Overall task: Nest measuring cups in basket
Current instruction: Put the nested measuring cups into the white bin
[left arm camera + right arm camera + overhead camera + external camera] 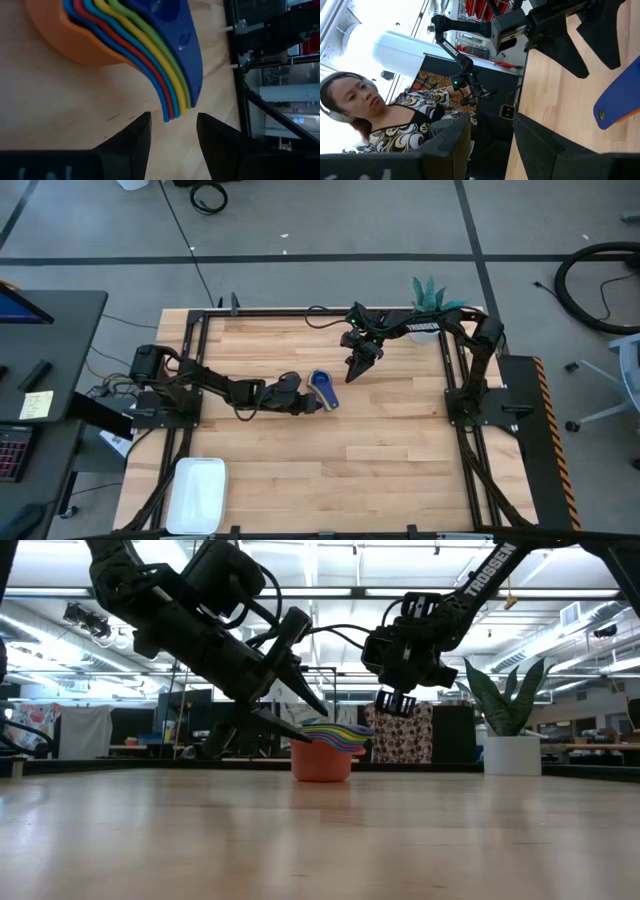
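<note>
Wooden table [330, 450], seen from above. The white basket [197, 494] lies at the near left corner, well apart from both grippers. The measuring cups [125, 45] stand stacked at mid-table, handles fanned just ahead of the left gripper [172, 131], whose jaws are parted and hold nothing. The right gripper [356, 366] hangs above and just beyond the stack, jaws parted, empty.

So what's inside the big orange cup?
The orange cup holds the other measuring cups, nested: handles show blue, red, light blue, yellow and green, with the dark blue cup on top. The bowls between are hidden.
</note>
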Motion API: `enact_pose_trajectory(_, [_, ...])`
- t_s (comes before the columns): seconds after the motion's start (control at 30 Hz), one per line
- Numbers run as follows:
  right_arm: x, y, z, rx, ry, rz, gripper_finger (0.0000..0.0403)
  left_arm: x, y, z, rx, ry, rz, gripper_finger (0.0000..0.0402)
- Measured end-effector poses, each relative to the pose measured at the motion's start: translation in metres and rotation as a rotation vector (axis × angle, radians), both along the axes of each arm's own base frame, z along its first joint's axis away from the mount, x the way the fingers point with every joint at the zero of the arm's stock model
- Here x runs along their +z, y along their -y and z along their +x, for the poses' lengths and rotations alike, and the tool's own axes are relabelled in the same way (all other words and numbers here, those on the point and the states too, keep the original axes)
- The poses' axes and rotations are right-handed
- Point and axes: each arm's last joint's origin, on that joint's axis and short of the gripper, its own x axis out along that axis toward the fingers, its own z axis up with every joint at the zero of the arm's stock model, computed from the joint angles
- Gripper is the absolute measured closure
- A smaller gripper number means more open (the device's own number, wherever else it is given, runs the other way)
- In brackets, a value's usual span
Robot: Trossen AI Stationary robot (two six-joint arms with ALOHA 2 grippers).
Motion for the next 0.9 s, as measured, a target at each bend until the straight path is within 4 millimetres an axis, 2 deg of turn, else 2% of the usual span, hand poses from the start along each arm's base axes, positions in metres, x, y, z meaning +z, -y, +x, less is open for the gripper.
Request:
enact_pose_trajectory(0.43, [0.000, 0.000, 0.000, -0.002, 0.000, -0.004, 0.0247, -0.004, -0.009, -0.001, 0.063, -0.027, -0.065, 0.0185])
enact_pose_trajectory(0.73, [0.000, 0.000, 0.001, -0.003, 0.011, -0.015, 0.0247, 0.003, -0.009, 0.003, 0.052, 0.055, -0.033, 0.0182])
enact_pose_trajectory(0.9, [0.000, 0.000, 0.001, -0.003, 0.013, -0.016, 0.0247, -0.004, -0.010, 0.003, 0.069, 0.021, -0.049, 0.0182])
